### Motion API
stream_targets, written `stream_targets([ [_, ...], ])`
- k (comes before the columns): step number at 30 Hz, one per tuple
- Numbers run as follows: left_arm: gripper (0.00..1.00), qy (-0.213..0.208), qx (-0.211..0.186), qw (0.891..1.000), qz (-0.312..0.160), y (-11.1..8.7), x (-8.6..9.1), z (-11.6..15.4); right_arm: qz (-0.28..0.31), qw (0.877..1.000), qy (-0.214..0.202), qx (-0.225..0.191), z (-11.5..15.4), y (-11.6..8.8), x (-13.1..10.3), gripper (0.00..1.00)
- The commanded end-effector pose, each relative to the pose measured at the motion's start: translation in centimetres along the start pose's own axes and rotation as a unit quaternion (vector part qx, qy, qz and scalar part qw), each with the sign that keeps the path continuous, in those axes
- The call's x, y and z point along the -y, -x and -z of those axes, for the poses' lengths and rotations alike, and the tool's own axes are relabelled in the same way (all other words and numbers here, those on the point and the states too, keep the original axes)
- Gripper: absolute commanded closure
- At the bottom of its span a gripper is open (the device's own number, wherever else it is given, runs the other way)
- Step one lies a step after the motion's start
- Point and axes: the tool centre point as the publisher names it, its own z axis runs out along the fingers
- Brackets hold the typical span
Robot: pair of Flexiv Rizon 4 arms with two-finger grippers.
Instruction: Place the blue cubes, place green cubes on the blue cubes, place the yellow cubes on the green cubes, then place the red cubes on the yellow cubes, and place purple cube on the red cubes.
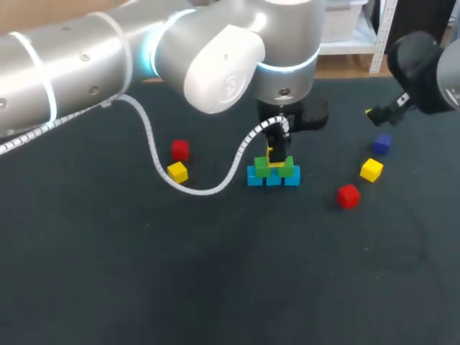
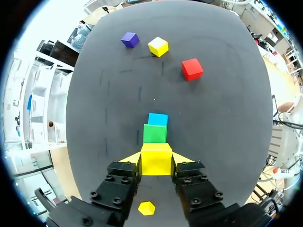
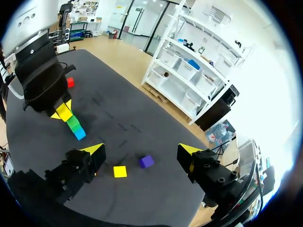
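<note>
Dark table (image 1: 215, 287): left gripper (image 2: 157, 161) pinches yellow cube (image 2: 156, 157) atop green cubes (image 1: 288, 171), apparently seating third tier. Right gripper (image 3: 140, 150) fingers spread, parked far right, out of way.

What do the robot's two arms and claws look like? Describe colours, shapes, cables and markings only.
The left arm is thick, rounded silver-grey segments with glowing pale-blue rings at the joints; a white spiral-wrapped cable loops from it. The right arm looks grey with a black end. The left claw and right claw have blocky black bolted fingers with wedge-shaped bright yellow tips.
</note>
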Motion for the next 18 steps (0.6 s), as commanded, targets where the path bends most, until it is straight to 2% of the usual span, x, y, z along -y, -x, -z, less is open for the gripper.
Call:
stream_targets([
  [1,0.92,-0.003,-0.002,1.0,-0.001,0.24,-0.34,0.02,-0.001,1.0,-0.004,0.005,-0.03,-0.24,-0.15,0.0],
  [3,0.95,-0.003,-0.002,1.0,-0.001,0.25,-0.36,0.01,-0.001,1.0,-0.004,0.005,-0.03,-0.24,-0.15,0.0],
  [18,0.93,-0.009,-0.01,1.0,0.002,-0.23,-0.29,0.07,-0.001,1.0,-0.004,0.005,-0.03,-0.24,-0.15,0.0],
])
